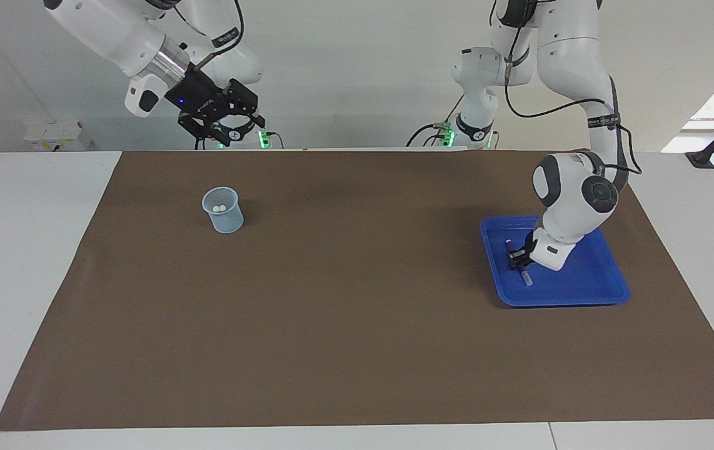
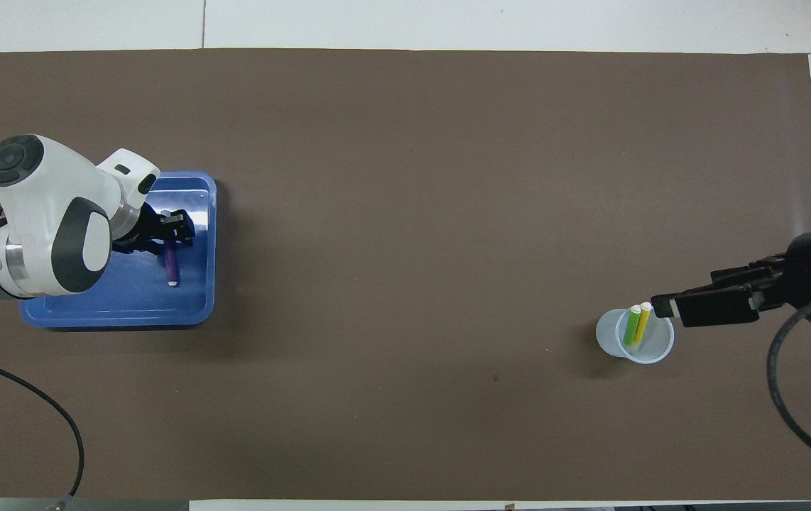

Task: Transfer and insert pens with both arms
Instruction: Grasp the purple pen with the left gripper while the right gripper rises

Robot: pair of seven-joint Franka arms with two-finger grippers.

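A purple pen [image 1: 519, 262] [image 2: 172, 265] lies in the blue tray [image 1: 588, 278] [image 2: 114, 301] toward the left arm's end of the table. My left gripper [image 1: 517, 255] [image 2: 172, 238] is down in the tray, closing on the pen at the end away from its pale cap. The green pen [image 2: 632, 326] and the yellow pen [image 2: 643, 320] stand in a translucent cup [image 1: 223, 212] [image 2: 634, 338], pale caps up. My right gripper [image 1: 241, 128] [image 2: 661, 305] hangs open and empty, high over the mat, on the cup's side away from the robots.
A brown mat [image 1: 357, 300] covers most of the white table. Two small white arms with green lights at their bases [image 1: 261, 136] [image 1: 451, 132] stand at the robots' edge.
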